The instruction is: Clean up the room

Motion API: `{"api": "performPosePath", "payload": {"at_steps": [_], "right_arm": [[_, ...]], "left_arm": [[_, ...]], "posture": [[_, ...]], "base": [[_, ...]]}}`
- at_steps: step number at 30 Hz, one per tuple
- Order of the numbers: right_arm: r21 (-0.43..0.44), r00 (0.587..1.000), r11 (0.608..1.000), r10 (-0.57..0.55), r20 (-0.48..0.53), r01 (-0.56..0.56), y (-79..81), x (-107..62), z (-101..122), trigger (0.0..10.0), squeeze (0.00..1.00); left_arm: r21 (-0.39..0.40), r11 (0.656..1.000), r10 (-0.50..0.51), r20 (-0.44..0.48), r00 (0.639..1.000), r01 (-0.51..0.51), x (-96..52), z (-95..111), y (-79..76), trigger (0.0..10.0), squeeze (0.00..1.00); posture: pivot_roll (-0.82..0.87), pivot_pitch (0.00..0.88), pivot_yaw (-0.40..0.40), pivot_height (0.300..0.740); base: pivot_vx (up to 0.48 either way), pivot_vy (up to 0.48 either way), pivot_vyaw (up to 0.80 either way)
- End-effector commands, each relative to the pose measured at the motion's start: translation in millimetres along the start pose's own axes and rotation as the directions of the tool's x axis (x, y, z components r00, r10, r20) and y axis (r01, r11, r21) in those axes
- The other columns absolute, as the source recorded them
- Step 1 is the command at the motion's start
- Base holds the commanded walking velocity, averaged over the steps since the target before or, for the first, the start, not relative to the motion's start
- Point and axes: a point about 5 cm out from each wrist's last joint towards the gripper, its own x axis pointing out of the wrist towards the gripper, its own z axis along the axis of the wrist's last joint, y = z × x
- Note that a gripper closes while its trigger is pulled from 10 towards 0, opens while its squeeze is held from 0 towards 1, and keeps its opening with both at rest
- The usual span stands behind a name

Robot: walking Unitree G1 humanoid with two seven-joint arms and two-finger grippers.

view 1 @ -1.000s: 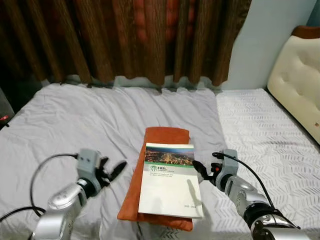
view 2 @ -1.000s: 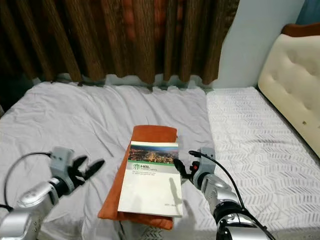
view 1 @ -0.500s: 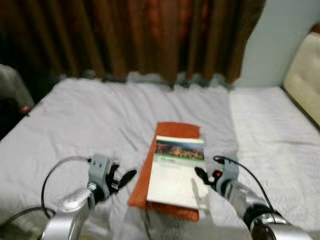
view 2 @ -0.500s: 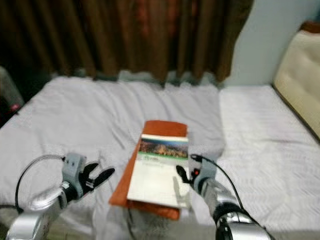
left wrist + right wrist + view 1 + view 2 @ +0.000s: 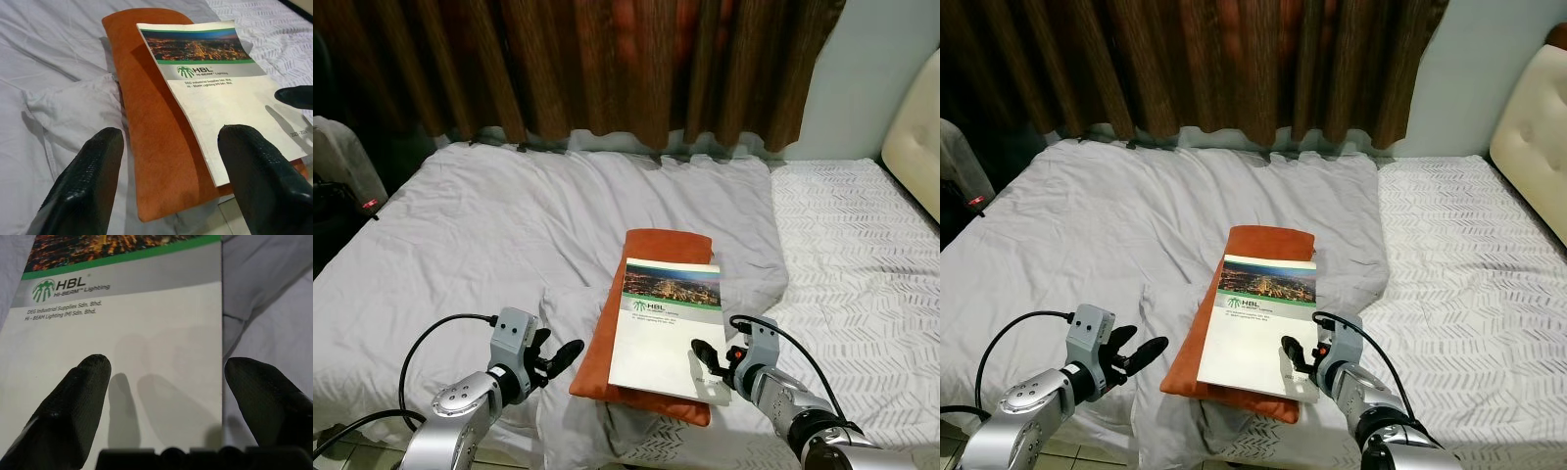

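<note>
While both hands (image 5: 560, 354) (image 5: 705, 357) gape empty, a booklet (image 5: 667, 325) tops the curtain-backed (image 5: 607, 69) bed (image 5: 470, 235)

White HBL catalogue (image 5: 664, 326) with night-city cover photo, flat atop orange folded cloth (image 5: 639, 262), mid-bed on grey sheet (image 5: 480, 235).

The booklet (image 5: 666, 328) hides most of the orange cloth (image 5: 646, 250), and its small print is readable.
</note>
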Motion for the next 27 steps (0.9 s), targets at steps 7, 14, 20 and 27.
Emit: {"api": "performPosePath", "payload": {"at_steps": [7, 14, 20, 27], "right_arm": [[-0.123, 0.995, 0.991, -0.032, 0.099, 0.044, -1.1, -0.2, 18, 10.0, 0.0], [-0.149, 0.99, 0.986, -0.05, 0.131, 0.069, -4.7, -2.0, 23, 10.0, 0.0], [-0.019, 0.996, 0.997, -0.073, 0.051, 0.074, -11.5, -4.1, 1, 10.0, 0.0], [0.06, 1.0, 0.998, 0.005, 0.011, -0.005, 2.7, 0.5, -9, 10.0, 0.0]], "left_arm": [[0.026, 1.0, 0.0, -0.003, 1.0, 0.0, 1.5, 2, 2.9, 10.0, 0.0], [0.033, 0.999, 0.0, -0.012, 1.0, 0.001, 1.4, -1, 3.4, 10.0, 0.0], [0.038, 0.999, -0.011, -0.013, 1.0, 0.012, 3.5, -1, 2.7, 10.0, 0.0], [0.048, 0.999, -0.013, -0.017, 1.0, 0.014, 3.4, 0, 4.3, 10.0, 0.0]], "posture": [[0.13, 0.006, 0.039, 0.74], [0.12, 0.0, 0.039, 0.74], [0.12, 0.0, 0.046, 0.74], [0.12, 0.0, 0.048, 0.74]], "base": [[0.0, 0.0, 0.0], [0.0, 0.0, 0.0], [0.0, 0.0, 0.0], [0.0, 0.0, 0.0]]}}
